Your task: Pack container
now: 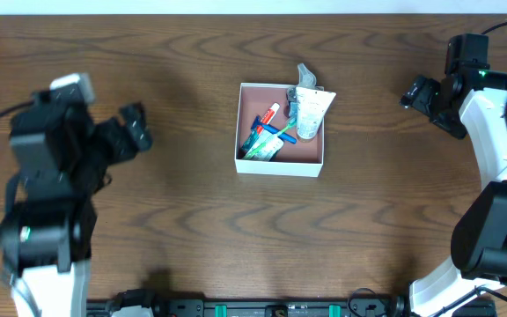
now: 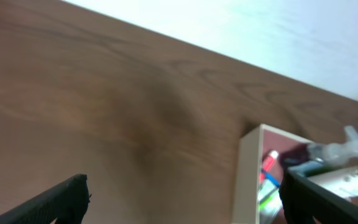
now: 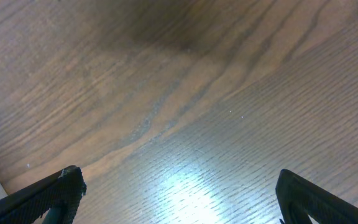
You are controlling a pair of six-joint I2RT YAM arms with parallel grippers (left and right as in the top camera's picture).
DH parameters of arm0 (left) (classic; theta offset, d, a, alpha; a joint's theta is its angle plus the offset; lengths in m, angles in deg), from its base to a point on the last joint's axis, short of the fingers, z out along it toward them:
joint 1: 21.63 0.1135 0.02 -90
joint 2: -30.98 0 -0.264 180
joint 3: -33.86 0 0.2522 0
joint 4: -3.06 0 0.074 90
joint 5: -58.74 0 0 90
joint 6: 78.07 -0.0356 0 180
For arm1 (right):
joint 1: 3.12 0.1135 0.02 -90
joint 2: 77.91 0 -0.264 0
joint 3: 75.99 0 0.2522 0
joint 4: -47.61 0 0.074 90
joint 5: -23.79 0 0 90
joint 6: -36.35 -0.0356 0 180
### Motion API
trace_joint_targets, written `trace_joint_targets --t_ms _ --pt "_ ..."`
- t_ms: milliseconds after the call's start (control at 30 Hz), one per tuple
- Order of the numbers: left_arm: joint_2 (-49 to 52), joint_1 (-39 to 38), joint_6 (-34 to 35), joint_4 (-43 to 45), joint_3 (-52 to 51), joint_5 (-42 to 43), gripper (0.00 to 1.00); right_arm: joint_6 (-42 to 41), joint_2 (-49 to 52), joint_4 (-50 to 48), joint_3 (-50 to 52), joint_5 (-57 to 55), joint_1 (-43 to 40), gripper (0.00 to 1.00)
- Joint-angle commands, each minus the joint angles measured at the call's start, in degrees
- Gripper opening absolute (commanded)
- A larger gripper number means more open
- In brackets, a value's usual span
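While the container (image 1: 280, 165) sits at the middle of the table (image 1: 192, 229) with toiletries (image 1: 311, 114) inside, I see my left gripper (image 1: 137, 126) and right gripper (image 1: 415, 92) both spread wide, empty, well apart from it.

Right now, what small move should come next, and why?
Probably bring the right gripper, open and empty like the left gripper, to the container and nudge the white tube down: it pokes past the right rim. No loose items show.
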State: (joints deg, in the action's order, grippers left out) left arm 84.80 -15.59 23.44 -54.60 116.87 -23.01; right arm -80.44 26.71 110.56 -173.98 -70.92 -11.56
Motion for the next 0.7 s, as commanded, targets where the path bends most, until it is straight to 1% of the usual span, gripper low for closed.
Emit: trace_joint_targets --t_ms 0,67,200,300,433,667 --pt "-5.8 0.7 -1.8 -2.7 0.9 -6.0 0.98 -0.8 0.1 0.0 -0.5 -0.4 -0.1 0.99" --pt "-9.8 0.9 -2.5 -3.9 0.5 -7.5 0.98 -0.8 0.1 0.0 -0.5 -0.4 -0.1 0.99" --pt "-18.3 2.0 -6.0 -3.4 -2.3 -7.5 0.98 -0.8 0.1 0.0 -0.5 -0.4 -0.1 0.99" --pt "-23.6 3.5 -6.0 -0.3 -6.3 -7.4 0.98 -0.8 0.1 0.1 -0.5 -0.4 -0.1 0.99" --pt "-31.4 4.7 -6.4 9.2 -16.4 -5.2 0.98 -0.8 0.1 0.1 -0.5 -0.4 -0.1 0.99" --pt "-43.1 4.7 -6.8 36.7 -40.2 0.3 0.98 -0.8 0.1 0.1 -0.5 -0.4 -0.1 0.99"
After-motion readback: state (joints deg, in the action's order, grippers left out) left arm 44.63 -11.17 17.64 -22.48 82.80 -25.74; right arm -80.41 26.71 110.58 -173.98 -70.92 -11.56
